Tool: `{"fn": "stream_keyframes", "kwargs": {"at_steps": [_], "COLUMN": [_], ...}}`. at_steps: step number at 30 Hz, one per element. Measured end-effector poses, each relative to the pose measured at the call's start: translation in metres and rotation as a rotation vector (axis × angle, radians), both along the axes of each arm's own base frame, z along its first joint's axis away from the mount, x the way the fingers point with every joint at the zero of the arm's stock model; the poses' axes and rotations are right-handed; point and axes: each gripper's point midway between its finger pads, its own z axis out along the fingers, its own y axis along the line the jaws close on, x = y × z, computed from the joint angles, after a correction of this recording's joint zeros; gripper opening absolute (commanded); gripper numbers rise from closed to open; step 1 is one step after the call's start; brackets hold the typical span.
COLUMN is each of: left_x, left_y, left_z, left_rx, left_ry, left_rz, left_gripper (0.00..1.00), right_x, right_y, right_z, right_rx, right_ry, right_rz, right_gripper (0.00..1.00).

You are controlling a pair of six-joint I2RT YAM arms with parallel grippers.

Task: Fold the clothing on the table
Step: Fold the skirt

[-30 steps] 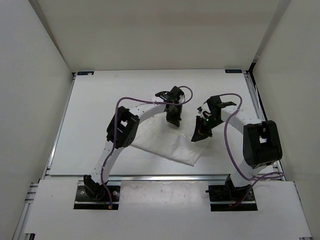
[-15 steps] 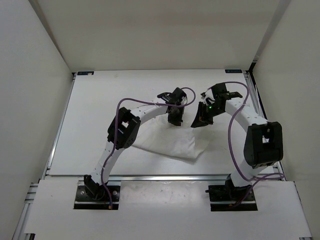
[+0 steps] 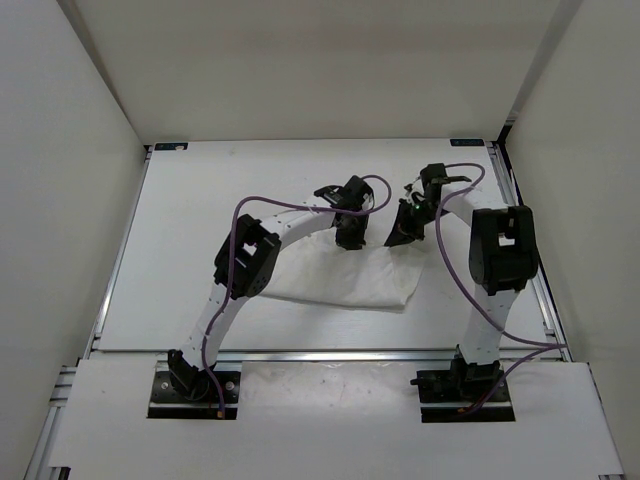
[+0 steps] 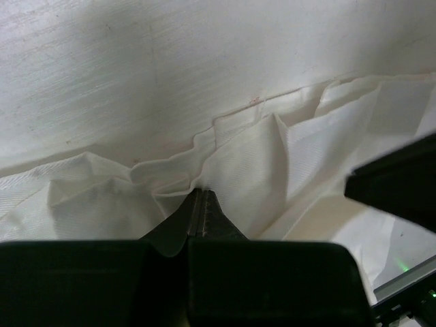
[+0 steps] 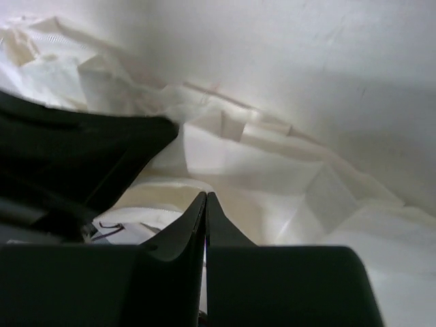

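The clothing (image 3: 340, 282) is a thin white garment lying creased on the table (image 3: 200, 220), between the two arms. My left gripper (image 3: 347, 240) is at the garment's far edge, shut on a pinch of fabric. In the left wrist view the folds (image 4: 320, 143) bunch up at its closed tips (image 4: 202, 192). My right gripper (image 3: 397, 238) is a short way to the right at the same far edge. Its jaws (image 5: 206, 195) are pressed together with the clothing (image 5: 272, 163) gathered around them.
Aluminium rails (image 3: 515, 210) run along the table's edges, and white walls stand on three sides. The two gripper heads are close together, and each shows as a dark shape in the other's wrist view. The arm bases (image 3: 195, 385) sit at the near edge.
My right gripper has moved away from the bases towards the far side, pulling the garment's right part with it, so the cloth now lies wider. The left gripper has barely moved.
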Motion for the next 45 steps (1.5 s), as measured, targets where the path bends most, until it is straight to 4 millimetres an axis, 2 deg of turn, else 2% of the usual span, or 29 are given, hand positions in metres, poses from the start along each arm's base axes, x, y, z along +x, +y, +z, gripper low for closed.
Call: {"fn": "stream_keyframes", "kwargs": {"at_steps": [11,14,19,23,25,26,27,31,34,36,41,42,45], "left_x": [-0.001,-0.001,-0.001,-0.001,-0.001,-0.001,-0.001,-0.001,-0.001,-0.001,-0.001,-0.001,0.001], "left_y": [0.001,0.001,0.002,0.002,0.002,0.002,0.002,0.003,0.003,0.004,0.004,0.005,0.006], "left_z": [0.000,0.000,0.000,0.000,0.000,0.000,0.000,0.000,0.000,0.000,0.000,0.000,0.000], "left_rx": [-0.007,-0.008,-0.008,-0.008,-0.008,-0.008,-0.008,-0.010,-0.012,-0.012,-0.011,-0.012,-0.011], "left_ry": [-0.008,-0.009,-0.010,-0.009,-0.008,-0.008,-0.007,-0.001,0.003,0.005,0.006,0.007,0.007], "left_rz": [-0.001,-0.001,-0.001,-0.001,-0.002,-0.002,-0.002,-0.001,0.000,-0.001,0.000,0.001,0.005], "left_gripper": [0.00,0.00,0.00,0.00,0.00,0.00,0.00,0.00,0.00,0.00,0.00,0.00,0.00], "right_x": [0.044,0.053,0.070,0.081,0.088,0.088,0.088,0.096,0.096,0.095,0.099,0.098,0.088], "right_y": [-0.006,-0.006,-0.005,-0.001,0.002,0.004,0.006,0.006,-0.005,-0.014,-0.028,-0.028,-0.023], "right_z": [-0.032,-0.032,-0.020,-0.022,-0.030,-0.035,-0.039,-0.034,-0.026,-0.012,0.038,0.045,0.044], "right_rx": [-0.085,-0.094,-0.093,-0.090,-0.088,-0.085,-0.074,-0.027,-0.029,-0.042,-0.076,-0.082,-0.097], "right_ry": [-0.003,-0.013,-0.068,-0.077,-0.075,-0.072,-0.062,-0.094,-0.142,-0.179,-0.326,-0.346,-0.345], "right_rz": [-0.035,-0.047,-0.057,-0.056,-0.052,-0.048,-0.048,-0.064,-0.091,-0.109,-0.123,-0.119,-0.091], "right_gripper": [0.00,0.00,0.00,0.00,0.09,0.19,0.24,0.36,0.36,0.34,0.10,0.08,0.00]}}
